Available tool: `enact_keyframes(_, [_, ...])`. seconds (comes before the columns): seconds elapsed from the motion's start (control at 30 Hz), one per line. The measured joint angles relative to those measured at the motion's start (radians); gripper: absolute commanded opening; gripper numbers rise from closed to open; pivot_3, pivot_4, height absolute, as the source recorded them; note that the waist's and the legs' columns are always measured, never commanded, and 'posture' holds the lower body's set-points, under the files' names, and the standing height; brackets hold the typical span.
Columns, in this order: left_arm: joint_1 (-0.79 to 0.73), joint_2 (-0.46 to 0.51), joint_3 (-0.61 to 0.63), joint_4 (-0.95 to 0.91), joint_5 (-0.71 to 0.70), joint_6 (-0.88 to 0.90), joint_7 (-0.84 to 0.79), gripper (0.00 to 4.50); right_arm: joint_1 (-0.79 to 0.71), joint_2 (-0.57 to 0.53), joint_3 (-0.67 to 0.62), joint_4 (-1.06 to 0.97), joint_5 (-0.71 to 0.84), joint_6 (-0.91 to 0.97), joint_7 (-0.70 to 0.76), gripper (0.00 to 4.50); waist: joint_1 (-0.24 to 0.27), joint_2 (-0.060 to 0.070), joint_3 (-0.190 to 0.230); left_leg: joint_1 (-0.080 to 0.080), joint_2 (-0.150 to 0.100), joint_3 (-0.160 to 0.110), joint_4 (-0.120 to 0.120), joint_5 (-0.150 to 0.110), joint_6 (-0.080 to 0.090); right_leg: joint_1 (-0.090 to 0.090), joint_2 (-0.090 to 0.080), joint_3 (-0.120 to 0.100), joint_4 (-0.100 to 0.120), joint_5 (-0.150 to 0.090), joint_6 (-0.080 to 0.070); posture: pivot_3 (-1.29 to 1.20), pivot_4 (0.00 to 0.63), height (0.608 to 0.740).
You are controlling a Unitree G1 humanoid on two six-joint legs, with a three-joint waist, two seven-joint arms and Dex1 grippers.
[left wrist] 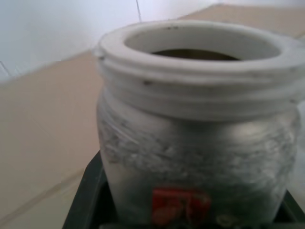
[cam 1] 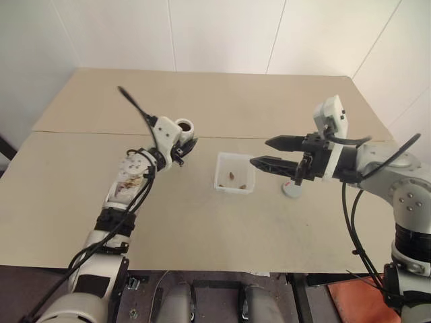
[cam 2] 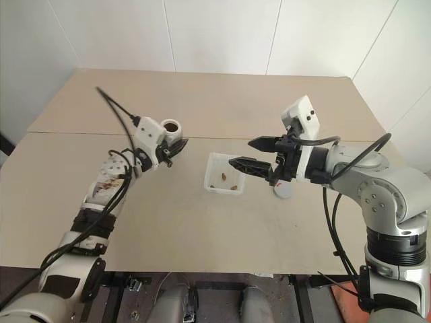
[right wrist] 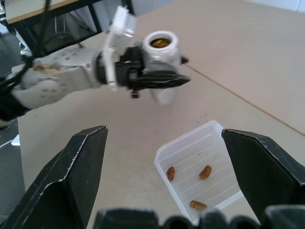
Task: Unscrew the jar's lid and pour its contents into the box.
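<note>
Presently left jaws (right wrist: 178,81) clamp the jar (right wrist: 162,52); right jaws (cam 1: 262,153) gape empty.

bare test room, plain white walls (cam 1: 222,33), beige worktable (cam 1: 202,222)

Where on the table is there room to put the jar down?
Bare table stretches behind the box, toward the wall, and in front of it, toward the near edge. It is crowded around the box: the right gripper hangs beside it, and the lid lies just past that. The left gripper holds the jar.
</note>
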Motion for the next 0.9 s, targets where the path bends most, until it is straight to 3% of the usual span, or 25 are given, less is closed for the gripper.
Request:
enact_keyframes(0.23, [0.128,-0.075,-0.003,-0.063,0.015,0.028,0.03,1.95,0.0,0.021,0.0,-0.003,-0.008,-0.008,-0.024,4.45,0.001,0.0,0.0,0.012,0.0,-0.001,-0.001,0.0,0.001,0.011,0.0,0.0,-0.003,0.0,-0.001,0.0,0.15,0.74])
enact_keyframes(0.5, [0.158,-0.104,-0.025,0.05,0.117,-0.088,0.057,4.42,0.0,0.023,0.001,-0.037,-0.005,-0.008,-0.039,4.5,0.001,0.001,-0.001,0.014,0.0,-0.001,-0.002,0.0,0.0,0.012,0.0,0.001,-0.003,0.0,-0.001,0.0,0.15,0.74])
enact_keyframes(0.63, [0.206,-0.084,-0.019,-0.023,0.116,-0.081,0.043,4.47,0.0,0.023,0.001,-0.05,0.012,-0.008,-0.04,4.5,-0.001,0.001,-0.001,0.014,0.001,-0.001,-0.003,0.0,0.0,0.012,0.0,0.001,-0.004,0.0,-0.001,0.0,0.15,0.74])
enact_keyframes(0.9, [0.522,0.171,0.092,-0.555,-0.04,0.157,-0.112,4.47,0.093,-0.036,-0.009,-0.064,0.011,-0.019,-0.009,4.5,-0.009,0.001,-0.001,0.015,0.003,-0.001,-0.006,0.0,0.0,0.011,-0.001,0.002,-0.005,0.0,-0.002,0.0,0.15,0.74])
